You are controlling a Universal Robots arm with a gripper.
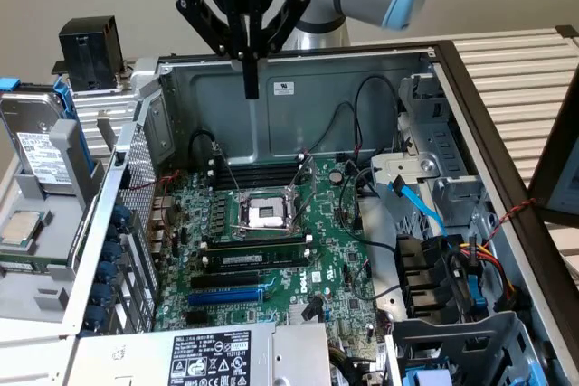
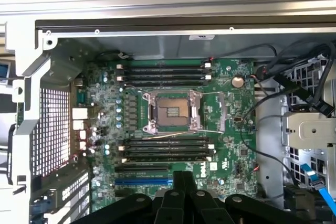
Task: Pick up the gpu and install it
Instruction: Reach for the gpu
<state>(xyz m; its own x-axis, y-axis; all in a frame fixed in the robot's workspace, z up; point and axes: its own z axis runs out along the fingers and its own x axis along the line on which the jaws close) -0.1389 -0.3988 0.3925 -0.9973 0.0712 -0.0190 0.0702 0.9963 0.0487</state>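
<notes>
My gripper (image 1: 251,88) hangs shut and holds nothing, above the back wall of the open computer case (image 1: 298,88). In the wrist view its shut fingers (image 2: 184,182) sit over the lower edge of the green motherboard (image 2: 231,108), near the blue expansion slot (image 2: 143,181). A black boxy part that looks like the gpu (image 1: 88,42) stands upright outside the case, at the far back on the exterior view's left. It is well apart from the gripper.
The motherboard (image 1: 271,250) carries an open CPU socket (image 1: 265,214), memory sticks (image 1: 258,259) and black and blue slots (image 1: 226,296). A hard drive (image 1: 41,146) and a CPU (image 1: 20,228) sit in a rack left of the case. Cables (image 1: 407,196) and drive bays (image 1: 452,277) crowd the right.
</notes>
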